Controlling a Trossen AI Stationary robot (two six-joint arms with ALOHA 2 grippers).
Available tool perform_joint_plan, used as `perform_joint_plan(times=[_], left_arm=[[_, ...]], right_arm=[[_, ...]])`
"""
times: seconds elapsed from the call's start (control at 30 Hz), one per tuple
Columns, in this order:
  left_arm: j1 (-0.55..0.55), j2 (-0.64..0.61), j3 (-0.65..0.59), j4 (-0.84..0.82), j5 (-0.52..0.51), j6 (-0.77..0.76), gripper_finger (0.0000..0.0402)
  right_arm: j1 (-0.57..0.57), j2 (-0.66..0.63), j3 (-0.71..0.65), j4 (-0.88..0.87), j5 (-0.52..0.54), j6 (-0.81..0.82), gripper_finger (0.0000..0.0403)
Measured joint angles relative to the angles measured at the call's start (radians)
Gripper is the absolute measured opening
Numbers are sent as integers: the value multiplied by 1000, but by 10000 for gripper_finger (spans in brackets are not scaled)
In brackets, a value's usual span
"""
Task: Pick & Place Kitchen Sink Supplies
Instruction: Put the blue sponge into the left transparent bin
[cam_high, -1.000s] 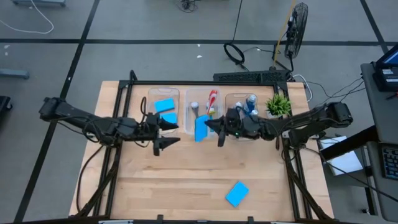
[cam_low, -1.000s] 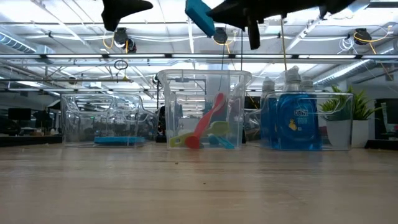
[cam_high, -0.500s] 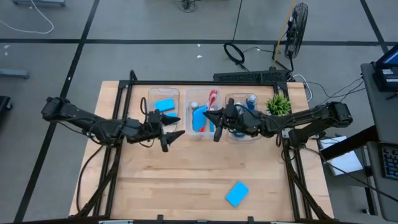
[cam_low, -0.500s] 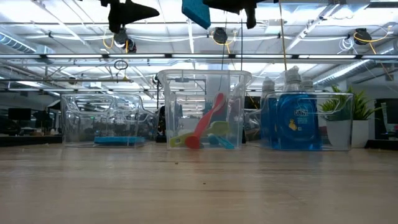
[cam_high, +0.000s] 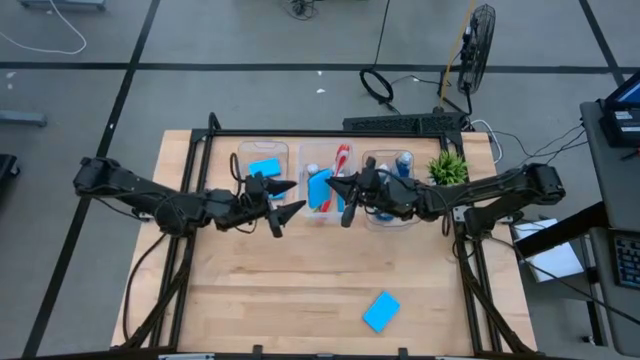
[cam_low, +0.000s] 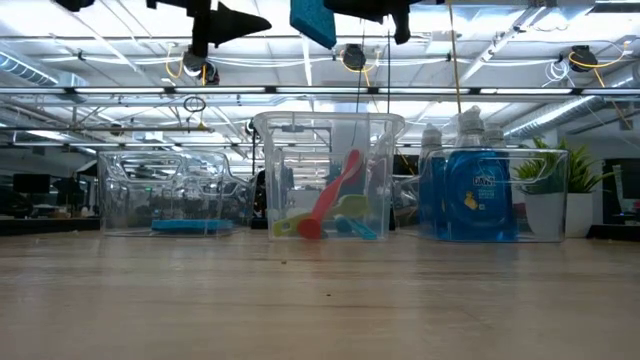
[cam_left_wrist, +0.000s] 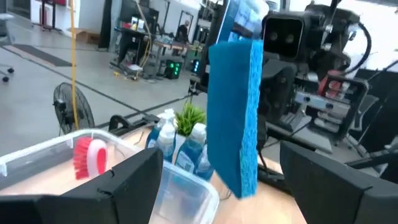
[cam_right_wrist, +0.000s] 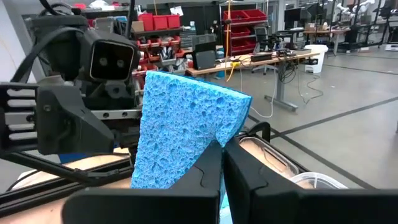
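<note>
A loose blue sponge (cam_high: 380, 311) lies alone on the near part of the table (cam_high: 300, 300), right of centre. Farther back, the left gripper (cam_high: 285, 198) hangs with its fingers spread wide and nothing between them, facing the right gripper (cam_high: 341, 197), whose fingers are clamped on a held sponge (cam_high: 320, 189) above the middle bin (cam_high: 322, 212). Another sponge (cam_high: 264, 167) lies in the left bin (cam_high: 243, 160).
</note>
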Motion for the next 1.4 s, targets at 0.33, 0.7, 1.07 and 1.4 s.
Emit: perform_joint_plan(times=[0.33, 0.7, 1.07, 1.4], left_arm=[[29, 115, 113, -62, -2, 47, 324], [62, 168, 214, -175, -19, 43, 315], [59, 169, 214, -223, -13, -11, 177], [86, 167, 214, -247, 58, -66, 15]], right_arm=[[0, 15, 0, 0, 0, 1, 0], [0, 16, 0, -58, 9, 19, 0], [0, 16, 0, -58, 26, 16, 0], [0, 16, 0, -60, 24, 16, 7]])
